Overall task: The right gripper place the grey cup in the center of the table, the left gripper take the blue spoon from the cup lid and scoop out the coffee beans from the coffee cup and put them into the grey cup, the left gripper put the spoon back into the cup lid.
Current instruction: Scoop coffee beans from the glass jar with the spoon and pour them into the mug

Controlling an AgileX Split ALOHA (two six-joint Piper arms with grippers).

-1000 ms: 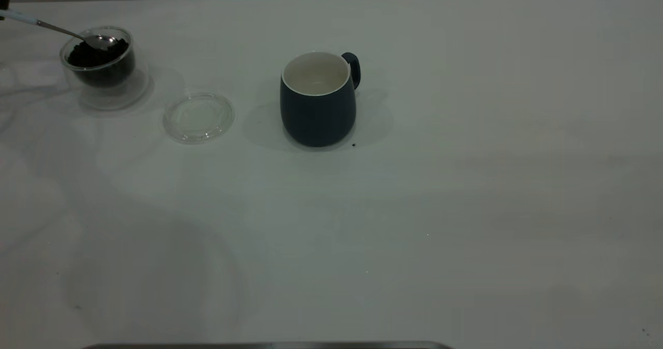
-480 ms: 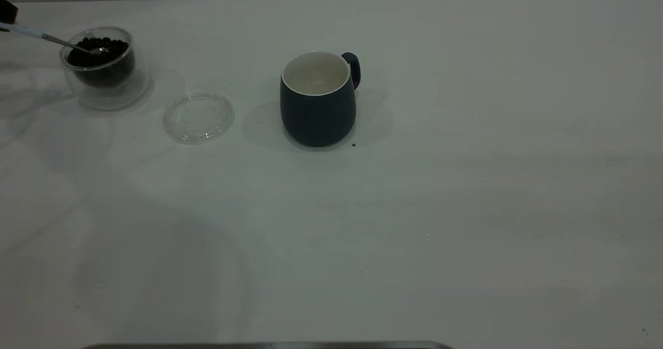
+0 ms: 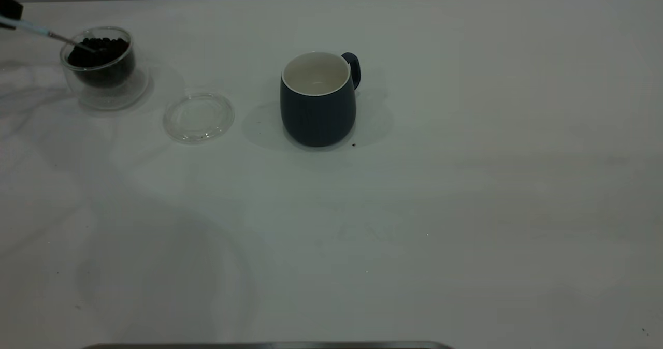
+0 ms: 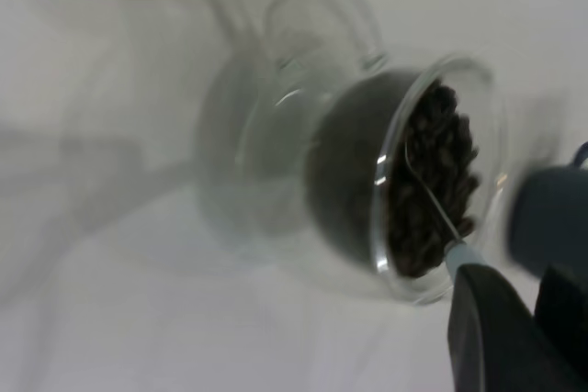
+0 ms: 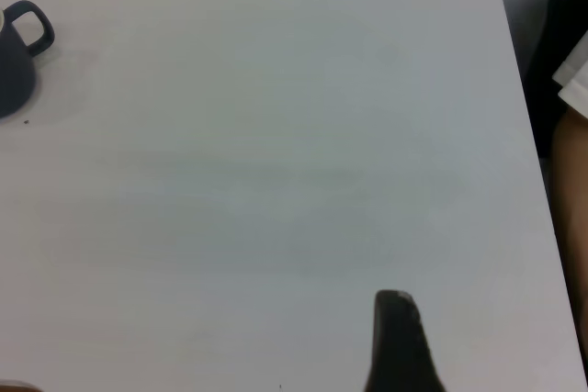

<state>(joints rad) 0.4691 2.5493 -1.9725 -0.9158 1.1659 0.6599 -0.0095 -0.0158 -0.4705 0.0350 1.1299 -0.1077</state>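
My left gripper [image 3: 8, 7] is at the far left back edge, shut on the blue spoon [image 3: 32, 27] by its pale handle. The spoon slants down into the coffee cup [image 3: 103, 82], and its bowl is buried in the coffee beans [image 3: 101, 46]. In the left wrist view the gripper [image 4: 519, 319] holds the spoon [image 4: 462, 256] over the beans [image 4: 436, 181] in the glass cup [image 4: 276, 153]. The cup lid [image 3: 198, 117] lies empty to the cup's right. The grey cup [image 3: 317, 100] stands upright mid-table, empty, handle to the back right. My right gripper [image 5: 397, 346] is off to the right.
The table [image 3: 466, 183] is wide and white. One dark speck or bean [image 3: 354, 144] lies by the grey cup's base. The grey cup's handle [image 5: 28, 29] shows in the right wrist view. The table's right edge [image 5: 528, 135] has dark objects beyond it.
The spoon's bowl lay shiny on top of the beans; now it has sunk in among them. The left gripper has shifted slightly right and the handle tilts more steeply. Nothing else moved.
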